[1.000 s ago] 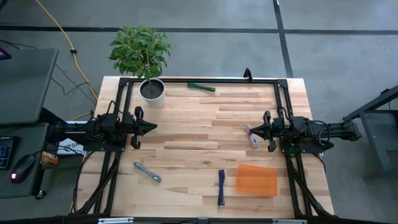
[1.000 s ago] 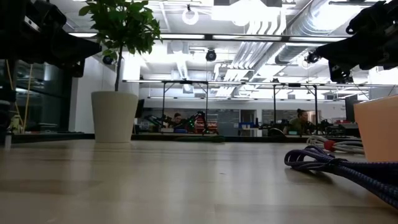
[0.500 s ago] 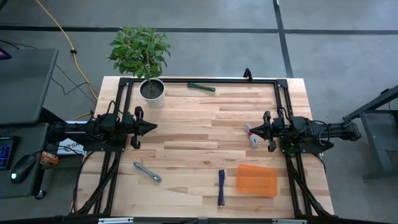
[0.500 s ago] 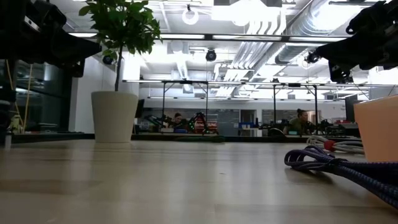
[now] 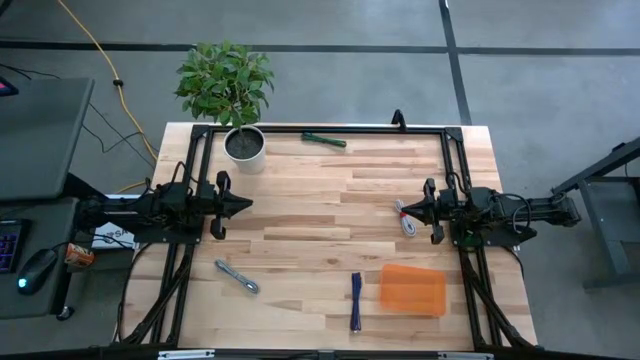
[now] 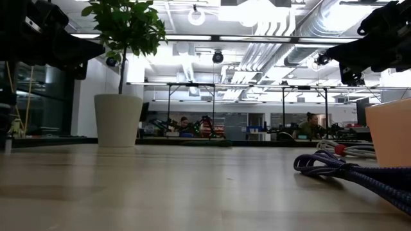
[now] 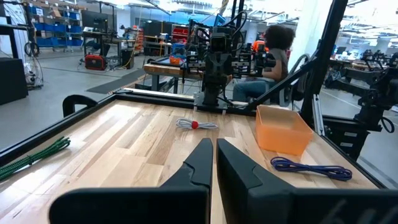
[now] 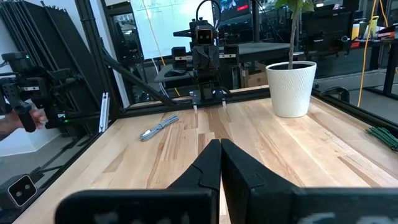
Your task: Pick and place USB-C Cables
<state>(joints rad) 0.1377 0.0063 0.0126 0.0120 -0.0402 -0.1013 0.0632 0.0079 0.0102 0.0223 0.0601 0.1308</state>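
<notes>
Idle start: both arms parked, no cable picked yet.

High view: left gripper [image 5: 243,204] and right gripper [image 5: 402,208] sit at mid-desk [image 5: 320,200] edges, facing each other, both clenched and empty. Green cable [image 5: 325,140] at the far edge, grey cable [image 5: 237,277] near the front on the left, blue cable [image 5: 355,300] at the front just beside the orange tray [image 5: 412,288], white/red cable [image 5: 405,219] right under the right gripper tip.
Low view: blue cable [image 6: 350,173] and tray [image 6: 390,131] close to the camera, white/red cable [image 6: 347,149] behind.
Left wrist: fingers [image 7: 199,165] pressed together; white/red cable [image 7: 196,124], tray [image 7: 283,127], blue cable [image 7: 311,167], green cable [image 7: 31,158] ahead.
Right wrist: fingers [image 8: 208,163] together; grey cable [image 8: 158,127] and plant pot [image 8: 291,87] ahead.
Next, I'd guess: left gripper opens.
</notes>
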